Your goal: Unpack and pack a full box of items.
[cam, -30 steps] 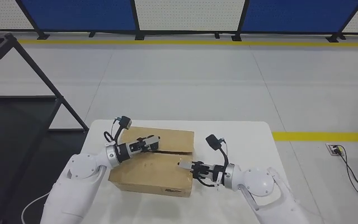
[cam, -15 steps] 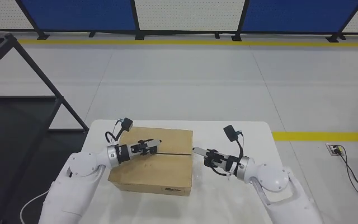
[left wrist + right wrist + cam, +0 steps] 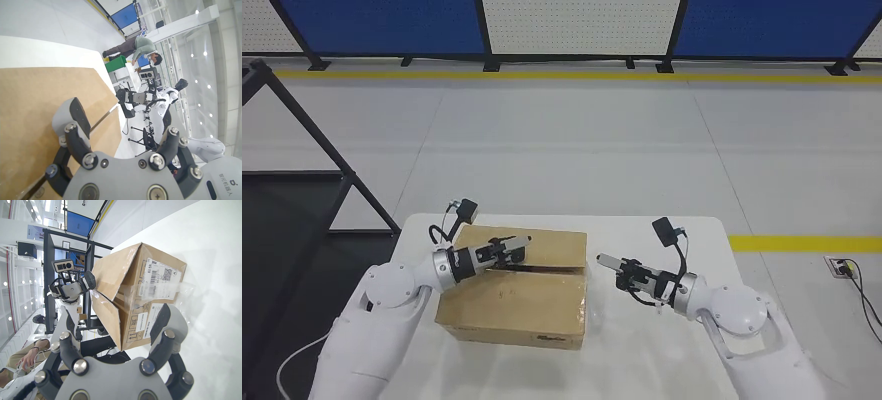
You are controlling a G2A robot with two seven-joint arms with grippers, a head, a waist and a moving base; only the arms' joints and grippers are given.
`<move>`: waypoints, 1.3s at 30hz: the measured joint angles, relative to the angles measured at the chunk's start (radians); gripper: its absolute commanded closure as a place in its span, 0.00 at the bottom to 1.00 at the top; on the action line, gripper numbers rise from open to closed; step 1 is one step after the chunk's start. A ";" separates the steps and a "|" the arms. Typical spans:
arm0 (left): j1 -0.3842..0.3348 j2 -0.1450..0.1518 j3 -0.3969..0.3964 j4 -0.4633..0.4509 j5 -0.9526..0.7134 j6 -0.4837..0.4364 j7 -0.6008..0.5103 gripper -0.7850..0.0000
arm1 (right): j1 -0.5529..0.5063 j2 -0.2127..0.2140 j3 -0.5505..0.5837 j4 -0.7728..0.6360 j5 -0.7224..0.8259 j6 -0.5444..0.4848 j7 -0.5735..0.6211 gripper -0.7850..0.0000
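Cardboard box (image 3: 512,305) is on the white bench (image 3: 662,235), nearer its left side. Both top flaps are down, with the seam gaping slightly. My left jaws are spread wide and empty, above the far flap (image 3: 47,91) right by the centre seam; can't tell if they touch the cardboard. My right jaws are also spread wide and empty, over bare bench just off the box's right end, pointed at it. That end face carries shipping labels (image 3: 160,275) with a loose strip of clear tape (image 3: 158,289) across them.
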 measured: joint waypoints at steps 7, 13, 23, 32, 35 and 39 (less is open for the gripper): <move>0.000 0.000 0.000 0.000 0.000 0.000 0.000 0.00 | 0.000 0.000 0.000 0.000 0.000 0.000 0.000 0.00; 0.009 0.000 0.001 -0.010 0.006 0.006 0.011 0.00 | 0.000 0.000 0.000 0.000 0.000 0.000 0.000 0.00; 0.027 0.001 0.023 -0.055 0.078 0.084 0.072 0.00 | 0.000 0.000 0.000 0.000 0.000 0.000 0.000 0.00; 0.017 0.000 0.029 -0.048 0.078 0.103 0.090 0.00 | 0.000 0.000 0.000 0.000 0.000 0.000 0.000 0.00; 0.017 0.000 0.028 -0.048 0.078 0.103 0.090 0.00 | 0.000 0.000 0.000 0.000 0.000 0.000 0.000 0.00; 0.017 0.000 0.028 -0.048 0.079 0.103 0.090 0.00 | 0.000 0.000 0.000 0.000 0.000 0.000 0.000 0.00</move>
